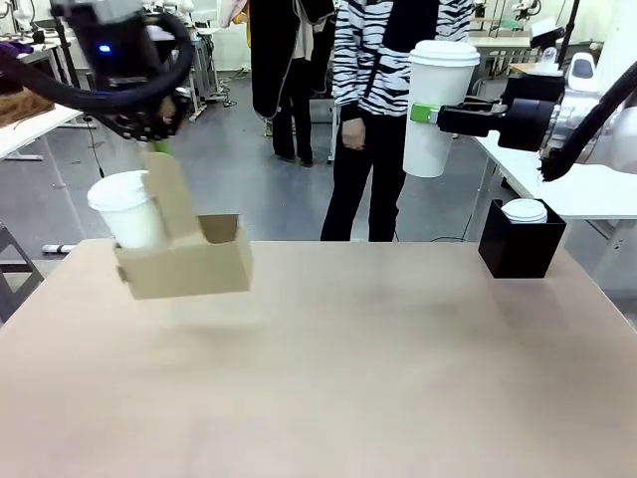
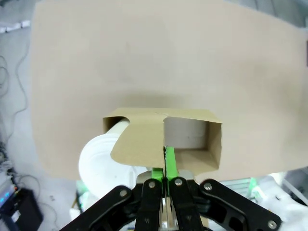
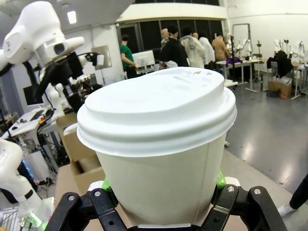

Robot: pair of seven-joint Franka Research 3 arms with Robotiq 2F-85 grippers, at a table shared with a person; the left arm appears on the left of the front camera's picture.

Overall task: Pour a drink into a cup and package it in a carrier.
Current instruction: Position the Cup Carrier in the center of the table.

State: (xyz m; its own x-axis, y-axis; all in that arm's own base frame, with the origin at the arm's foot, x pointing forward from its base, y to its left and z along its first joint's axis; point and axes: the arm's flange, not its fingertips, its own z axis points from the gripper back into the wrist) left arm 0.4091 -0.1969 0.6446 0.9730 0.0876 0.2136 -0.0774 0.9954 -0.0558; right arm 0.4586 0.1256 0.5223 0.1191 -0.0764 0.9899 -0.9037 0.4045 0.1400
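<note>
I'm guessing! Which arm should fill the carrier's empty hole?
Right: the right jaws hold the lidded cup aloft. The left jaws are busy holding up the carrier by its handle.

L gripper (image 1: 159, 147) up top left is pinching the handle (image 1: 171, 194) of the cardboard carrier (image 1: 189, 264), which hangs tilted above the table (image 1: 348, 388). 1 lidded white cup (image 1: 127, 209) sits in its left slot, the other slot's empty. R gripper (image 1: 438, 112) comes in from the right w/ a tall white cup (image 1: 443, 90) clamped mid-air, lid on. Black box (image 1: 518, 247) sits on the table's right side w/ a small cup (image 1: 525, 210) in it. Person in a zebra-stripe top (image 1: 383, 60) stands at the far side.
</note>
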